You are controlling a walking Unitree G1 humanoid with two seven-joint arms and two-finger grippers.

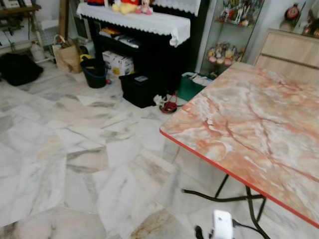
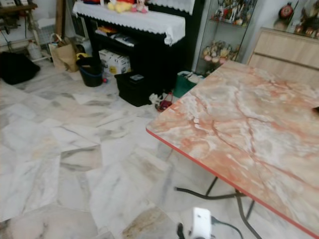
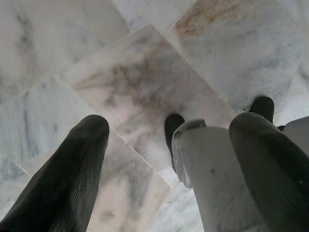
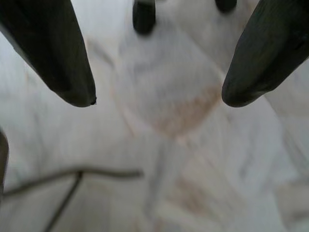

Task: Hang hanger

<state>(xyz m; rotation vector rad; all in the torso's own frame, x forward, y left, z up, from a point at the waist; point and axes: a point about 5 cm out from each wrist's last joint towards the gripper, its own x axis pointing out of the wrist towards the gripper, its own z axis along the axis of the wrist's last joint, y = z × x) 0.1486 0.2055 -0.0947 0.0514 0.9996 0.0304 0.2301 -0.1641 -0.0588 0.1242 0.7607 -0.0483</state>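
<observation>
My left gripper [image 3: 171,125] hangs open above the marble floor [image 3: 135,82], its two black fingers [image 3: 72,174] spread wide with nothing between them. Beside it are my own white leg [image 3: 212,179] and black feet. My right gripper [image 4: 157,99] is open too and holds nothing, pointing down at blurred pale floor tiles [image 4: 174,121]. A thin black table leg [image 4: 72,176] crosses the floor under it.
A pink marble-patterned folding table [image 1: 259,129] with a red edge and black legs [image 1: 219,191] stands at my right. Ahead is a black cabinet with a white lace cloth [image 1: 149,22], a black bin [image 1: 94,74], a black box [image 1: 139,89] and a green box [image 1: 189,87]. Open floor [image 1: 75,149] lies left.
</observation>
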